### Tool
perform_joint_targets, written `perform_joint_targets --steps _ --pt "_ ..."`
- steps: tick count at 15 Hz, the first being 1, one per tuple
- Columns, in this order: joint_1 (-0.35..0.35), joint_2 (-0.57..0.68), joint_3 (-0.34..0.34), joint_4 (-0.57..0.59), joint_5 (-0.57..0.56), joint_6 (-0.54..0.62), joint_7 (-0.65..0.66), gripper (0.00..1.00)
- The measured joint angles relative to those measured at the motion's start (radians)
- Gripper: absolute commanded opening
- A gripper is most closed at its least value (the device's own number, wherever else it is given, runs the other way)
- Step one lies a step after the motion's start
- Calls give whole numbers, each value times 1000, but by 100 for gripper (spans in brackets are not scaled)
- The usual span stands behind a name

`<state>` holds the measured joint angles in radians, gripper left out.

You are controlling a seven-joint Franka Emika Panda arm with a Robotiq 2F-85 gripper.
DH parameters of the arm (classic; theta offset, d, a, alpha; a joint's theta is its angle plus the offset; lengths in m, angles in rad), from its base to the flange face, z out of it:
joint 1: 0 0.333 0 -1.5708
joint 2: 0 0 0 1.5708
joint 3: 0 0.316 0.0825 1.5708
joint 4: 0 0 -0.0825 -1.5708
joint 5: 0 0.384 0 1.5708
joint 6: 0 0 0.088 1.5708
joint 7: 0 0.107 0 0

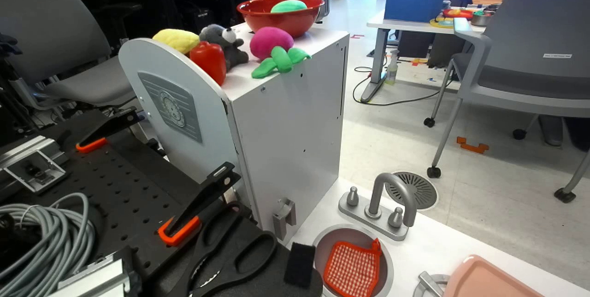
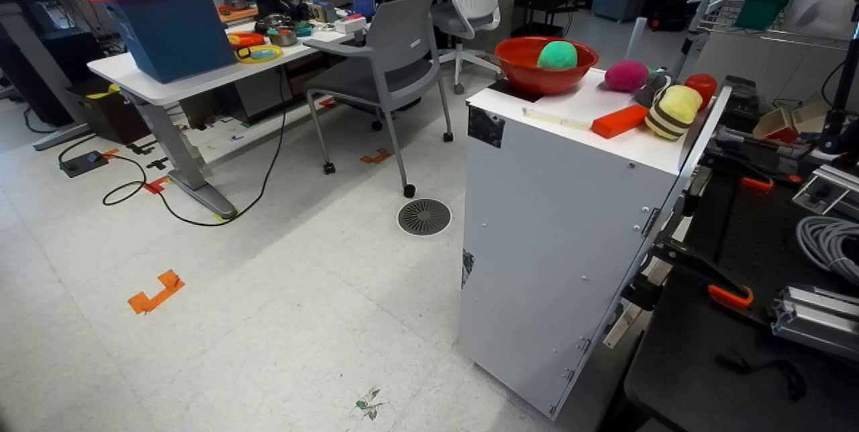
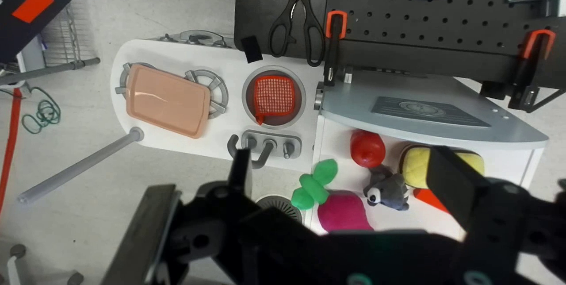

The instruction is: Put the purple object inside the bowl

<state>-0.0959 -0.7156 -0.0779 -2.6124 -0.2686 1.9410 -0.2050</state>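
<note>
Lying near bowl (image 1: 280, 20): purple toy (image 1: 271, 42)

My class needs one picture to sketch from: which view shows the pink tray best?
The wrist view: the pink tray shows whole there, from above, with nothing covering it. In an exterior view the picture's bottom edge cuts it off; no further view shows it.

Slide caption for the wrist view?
Open pincer in view, purple toy lying beside a grey plush on the white cabinet.
</note>
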Motion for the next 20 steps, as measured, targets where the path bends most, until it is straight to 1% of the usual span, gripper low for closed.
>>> perform_joint_targets --steps 4,8,11,13,16,20 --pt "24 127 -17 103 21 0 -40 100" --pt "78 271 -17 209 65 0 -76 100" --pt "107 368 -7 265 80 0 -83 100" --pt "114 420 -3 290 83 0 -94 100" --pt "115 465 0 315 83 1 -123 100" --pt "115 471 13 321 83 6 -136 100"
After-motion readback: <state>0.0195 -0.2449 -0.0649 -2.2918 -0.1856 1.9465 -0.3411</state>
